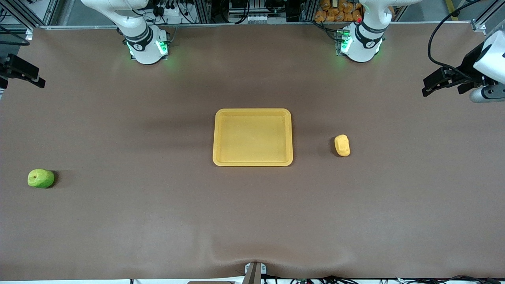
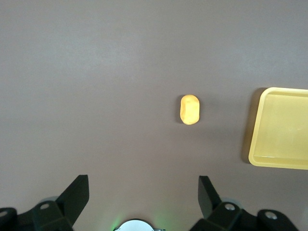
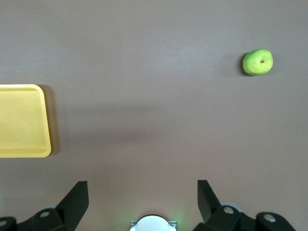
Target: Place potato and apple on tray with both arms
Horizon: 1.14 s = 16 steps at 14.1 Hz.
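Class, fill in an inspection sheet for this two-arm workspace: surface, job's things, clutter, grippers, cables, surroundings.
Surface: brown table cover, rippled at the edge nearest the front camera.
Job's things: tray empty, mid-table; potato toward the left arm's end; apple toward the right arm's end.
Clutter: nothing seen.
Grippers: left gripper and right gripper open, empty, raised.
Cables: black cable by the left arm.
Surroundings: metal frame.

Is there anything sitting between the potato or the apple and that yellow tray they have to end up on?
Nothing visible. Bare table lies between the potato and the tray, and between the apple and the tray. Both pincers, left and right, are open and hold nothing.
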Available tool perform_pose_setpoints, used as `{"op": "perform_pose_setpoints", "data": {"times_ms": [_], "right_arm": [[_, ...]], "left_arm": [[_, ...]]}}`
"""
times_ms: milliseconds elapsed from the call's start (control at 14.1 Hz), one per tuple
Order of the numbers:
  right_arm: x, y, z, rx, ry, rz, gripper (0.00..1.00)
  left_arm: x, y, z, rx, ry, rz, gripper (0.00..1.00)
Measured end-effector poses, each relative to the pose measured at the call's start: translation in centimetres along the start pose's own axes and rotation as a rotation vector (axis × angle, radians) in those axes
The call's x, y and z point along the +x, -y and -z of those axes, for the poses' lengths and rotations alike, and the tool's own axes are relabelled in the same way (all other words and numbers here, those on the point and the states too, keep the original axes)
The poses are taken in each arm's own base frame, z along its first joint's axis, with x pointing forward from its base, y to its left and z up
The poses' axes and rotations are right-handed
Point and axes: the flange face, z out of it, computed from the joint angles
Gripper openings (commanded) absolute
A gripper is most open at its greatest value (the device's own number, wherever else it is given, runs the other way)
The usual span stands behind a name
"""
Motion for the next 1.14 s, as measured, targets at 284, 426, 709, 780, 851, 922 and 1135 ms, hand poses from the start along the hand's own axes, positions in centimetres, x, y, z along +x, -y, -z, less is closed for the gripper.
{"op": "perform_pose_setpoints", "data": {"times_ms": [284, 426, 709, 780, 851, 922, 1135], "right_arm": [[1.3, -1.9, -1.8, 0.003, 0.035, -0.035, 1.0], [1.6, -3.4, -2.5, 0.007, 0.046, -0.06, 1.0], [2.0, -3.8, -3.0, 0.008, 0.056, -0.067, 1.0], [2.3, -3.8, -3.4, 0.008, 0.064, -0.067, 1.0], [2.7, -3.9, -4.1, 0.009, 0.079, -0.067, 1.0], [3.3, -4.0, -5.2, 0.01, 0.098, -0.068, 1.0], [4.8, -4.9, -7.7, 0.013, 0.139, -0.082, 1.0]], "left_arm": [[0.2, 0.0, -0.3, 0.0, 0.006, 0.001, 1.0], [0.4, 0.0, -0.7, 0.0, 0.014, 0.0, 1.0], [1.1, -0.1, -1.9, 0.001, 0.034, -0.002, 1.0], [1.3, -0.2, -2.3, 0.001, 0.042, -0.002, 1.0], [1.5, -0.2, -2.9, 0.001, 0.046, -0.003, 1.0], [1.8, -0.3, -3.5, 0.001, 0.047, -0.004, 1.0], [2.5, -0.5, -5.9, 0.0, 0.053, -0.003, 1.0]]}}
